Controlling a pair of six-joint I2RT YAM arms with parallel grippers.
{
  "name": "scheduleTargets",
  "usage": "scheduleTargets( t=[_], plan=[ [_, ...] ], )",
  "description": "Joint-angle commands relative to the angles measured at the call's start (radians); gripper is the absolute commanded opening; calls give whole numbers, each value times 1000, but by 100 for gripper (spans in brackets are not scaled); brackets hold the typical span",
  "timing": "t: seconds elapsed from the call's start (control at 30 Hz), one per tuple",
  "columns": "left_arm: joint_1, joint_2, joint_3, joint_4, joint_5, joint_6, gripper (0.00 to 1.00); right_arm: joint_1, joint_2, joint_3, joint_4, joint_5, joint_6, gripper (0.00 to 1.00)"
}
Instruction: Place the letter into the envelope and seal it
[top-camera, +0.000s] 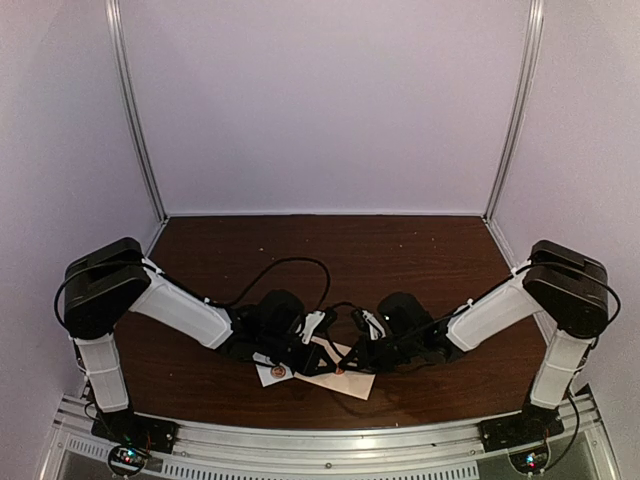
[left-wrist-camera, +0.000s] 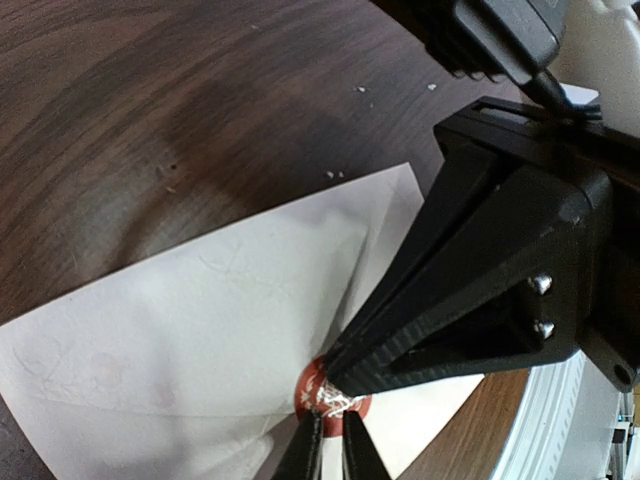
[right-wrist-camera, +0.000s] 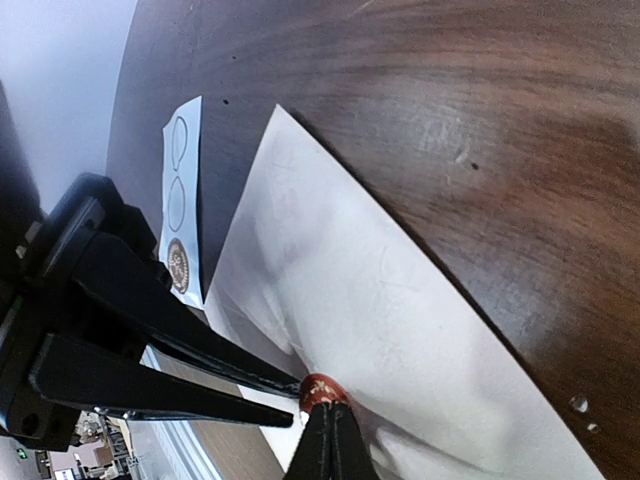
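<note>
The red seal (right-wrist-camera: 320, 388) of the envelope (right-wrist-camera: 350, 290) is touched by the closed right gripper (right-wrist-camera: 326, 420). Just beside it, the left gripper (right-wrist-camera: 295, 402) is almost closed, and whether anything is gripped cannot be told.

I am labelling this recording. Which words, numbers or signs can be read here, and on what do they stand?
No text can be read.
The brown seal on the sticker strip bears a pattern, too small to read.
The red seal on the envelope is blurred.
</note>
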Motion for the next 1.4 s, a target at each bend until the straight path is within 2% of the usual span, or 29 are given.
scheduleTargets(
  t=[0.0, 0.63, 0.97, 1.37],
  plan=[
    [-2, -3, -9, -74, -19, 1, 10, 3, 26, 10, -53, 35, 13, 0],
    [-3, -5, -5, -73, -27, 1, 9, 7, -40, -55, -140, 67, 6, 0],
    [-3, -5, 0, -72, -25, -1, 9, 12, -102, -10, -48, 8, 15, 0],
    [-3, -5, 5, -71, -26, -2, 9, 14, -3, 3, 46, -24, 42, 0]
  ],
)
